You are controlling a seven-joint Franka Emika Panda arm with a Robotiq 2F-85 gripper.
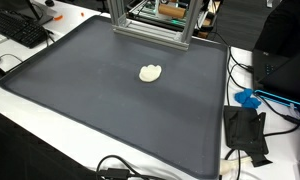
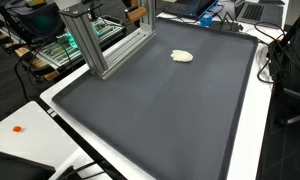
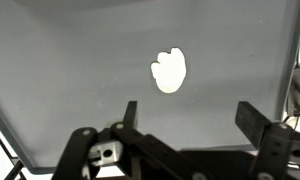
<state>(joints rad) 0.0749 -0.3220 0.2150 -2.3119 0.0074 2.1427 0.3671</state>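
Cream lump [image 3: 169,70] on dark mat [image 3: 70,60], clear ahead of wide, empty jaws.

I see a lump [image 3: 169,70] that is cream-white and unpatterned, on a plain dark grey mat [image 1: 80,90]. My gripper [image 3: 188,112] is matte black. The table [image 1: 20,130] around the mat's edges is white. At the mat's far edge the frame [image 2: 100,45] is silver. Off 1 mat edge a clip [image 1: 248,98] is bright blue, and the keyboard [image 1: 25,30] is black.
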